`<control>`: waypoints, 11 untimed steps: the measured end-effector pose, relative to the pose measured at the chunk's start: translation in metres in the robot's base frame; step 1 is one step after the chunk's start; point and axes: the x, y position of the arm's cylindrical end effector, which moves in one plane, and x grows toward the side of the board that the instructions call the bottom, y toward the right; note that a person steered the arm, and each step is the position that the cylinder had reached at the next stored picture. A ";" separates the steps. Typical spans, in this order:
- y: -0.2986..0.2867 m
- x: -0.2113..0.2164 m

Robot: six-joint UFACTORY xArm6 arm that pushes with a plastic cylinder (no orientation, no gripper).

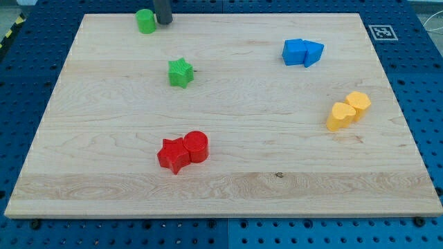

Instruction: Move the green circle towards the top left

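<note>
Pressing in from the view's right, my tip (164, 23) sits just beside the green circle (145, 21) near the board's top edge, a spot that suits shoving it leftward toward the top-left corner; being a bare rod, it grips nothing and has nothing to open. No containers anywhere, just the wooden board (104, 194) carrying a green star (180, 72), touching blue blocks (302, 52), paired yellow blocks (348, 111), and a red star (173, 154) against a red cylinder (196, 146).

Green star (180, 72), green circle and red pair obstruct board's (228, 187) left; centre seemingly open.
</note>
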 end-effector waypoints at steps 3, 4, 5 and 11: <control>-0.051 0.020; -0.062 0.020; -0.060 0.019; -0.101 -0.020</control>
